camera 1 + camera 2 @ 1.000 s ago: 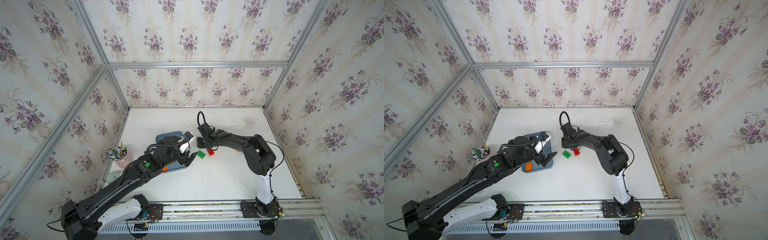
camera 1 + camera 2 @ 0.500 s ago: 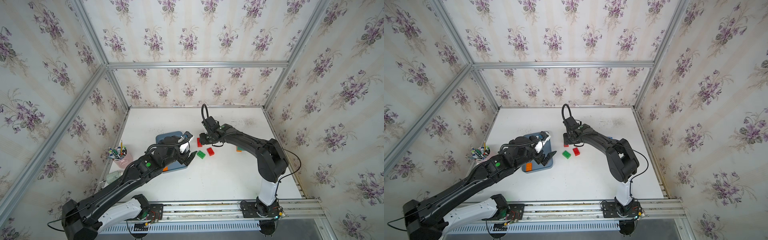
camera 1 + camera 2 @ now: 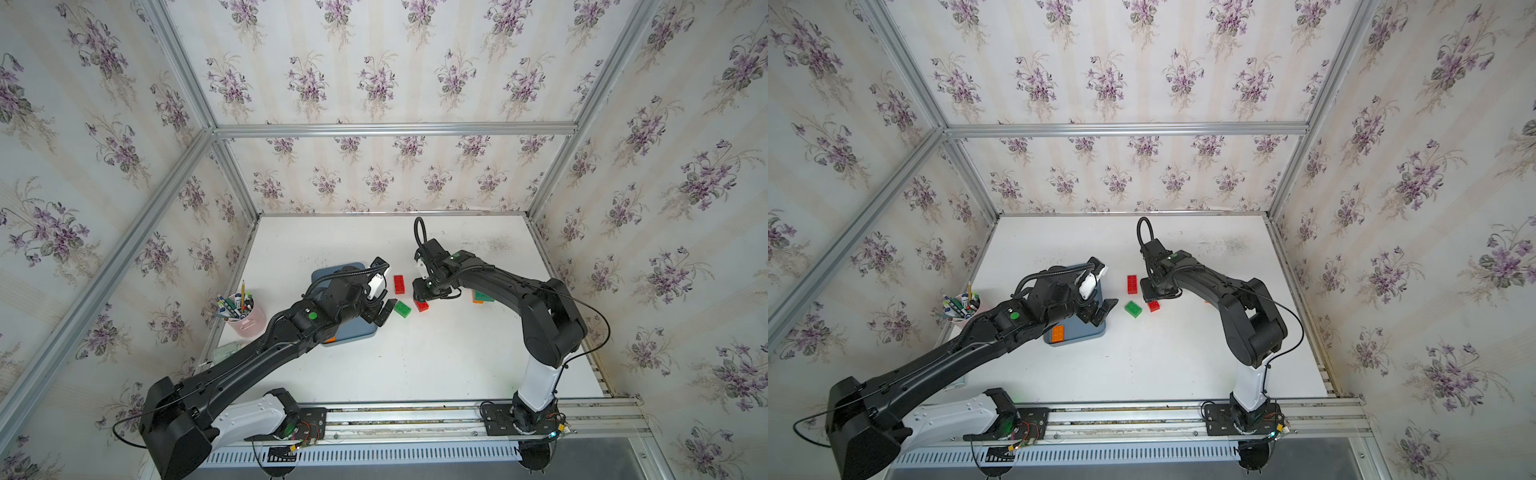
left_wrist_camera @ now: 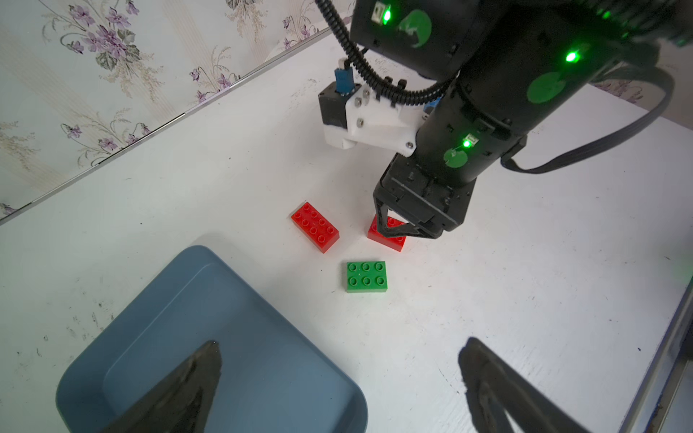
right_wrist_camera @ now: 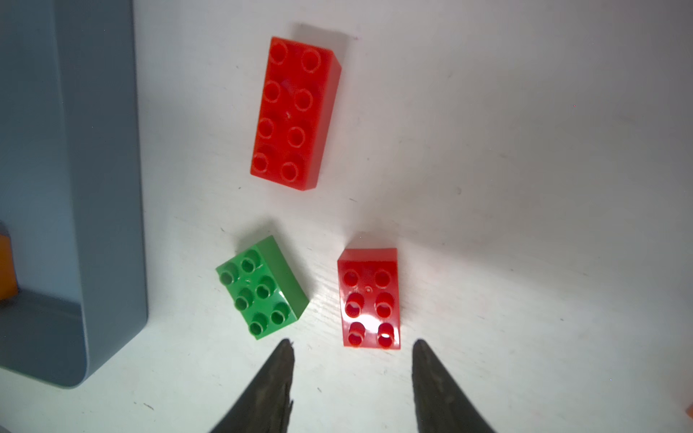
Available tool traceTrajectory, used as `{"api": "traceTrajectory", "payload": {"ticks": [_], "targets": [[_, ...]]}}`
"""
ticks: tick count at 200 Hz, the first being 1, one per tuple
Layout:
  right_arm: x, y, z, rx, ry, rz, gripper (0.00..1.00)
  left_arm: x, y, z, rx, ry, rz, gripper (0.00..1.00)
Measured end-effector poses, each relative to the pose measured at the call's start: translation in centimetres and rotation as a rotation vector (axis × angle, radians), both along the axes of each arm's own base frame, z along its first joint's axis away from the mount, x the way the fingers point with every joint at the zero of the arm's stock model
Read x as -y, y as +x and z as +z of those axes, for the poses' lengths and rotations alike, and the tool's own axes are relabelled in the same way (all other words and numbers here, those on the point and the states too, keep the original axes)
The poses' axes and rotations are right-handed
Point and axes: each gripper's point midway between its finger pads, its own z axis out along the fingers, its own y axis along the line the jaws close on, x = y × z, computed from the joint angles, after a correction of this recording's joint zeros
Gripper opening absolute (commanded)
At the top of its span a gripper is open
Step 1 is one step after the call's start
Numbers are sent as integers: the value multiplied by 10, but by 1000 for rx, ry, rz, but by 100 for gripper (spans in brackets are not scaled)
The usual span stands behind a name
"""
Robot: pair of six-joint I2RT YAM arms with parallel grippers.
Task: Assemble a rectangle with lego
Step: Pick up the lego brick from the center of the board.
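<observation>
Three lego bricks lie loose on the white table: a long red brick (image 3: pixel 399 284) (image 5: pixel 296 112), a green brick (image 3: pixel 402 309) (image 5: pixel 262 286) and a short red brick (image 3: pixel 422 306) (image 5: pixel 369 298). My right gripper (image 3: pixel 428 295) (image 5: pixel 352 343) hangs open just over the short red brick, its fingers on either side of one end and holding nothing. My left gripper (image 3: pixel 384 309) (image 4: pixel 341 342) is wide open over the corner of the blue-grey tray (image 4: pixel 225 337), empty, with the green brick (image 4: pixel 366 276) just beyond it. An orange brick (image 3: pixel 1057 333) lies in the tray.
Orange and teal bricks (image 3: pixel 482 296) sit partly hidden behind my right arm. A pink cup of pens (image 3: pixel 245 311) stands at the table's left edge. Papered walls with metal rails close in the table on three sides.
My right gripper opened and left the long red brick on the table, then moved over the short red brick, its elbow swinging right. The left arm has shifted a little.
</observation>
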Motion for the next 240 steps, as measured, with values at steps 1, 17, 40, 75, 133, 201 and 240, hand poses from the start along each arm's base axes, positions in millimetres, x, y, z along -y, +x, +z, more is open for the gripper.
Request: {"api": "traceTrajectory", "payload": {"ticks": [1, 17, 40, 75, 133, 201, 240], "targets": [[0, 0, 0, -1, 0, 1, 52, 0, 0, 0, 0, 0, 1, 100], [-2, -2, -8, -19, -3, 20, 52, -1, 2, -2, -7, 0, 10, 100], [-5, 2, -14, -24, -14, 43, 52, -3, 4, -4, -15, 5, 24, 100], [-10, 10, -24, -28, -30, 73, 52, -6, 6, -6, -19, 10, 45, 100], [-4, 14, -30, -18, -73, 79, 51, -9, 8, -6, -16, 13, 59, 100], [3, 12, -37, -29, -115, 78, 49, -10, 8, -5, -13, 13, 63, 100], [2, 10, -39, -41, -105, 54, 38, -11, 8, -3, -8, 12, 66, 100]]}}
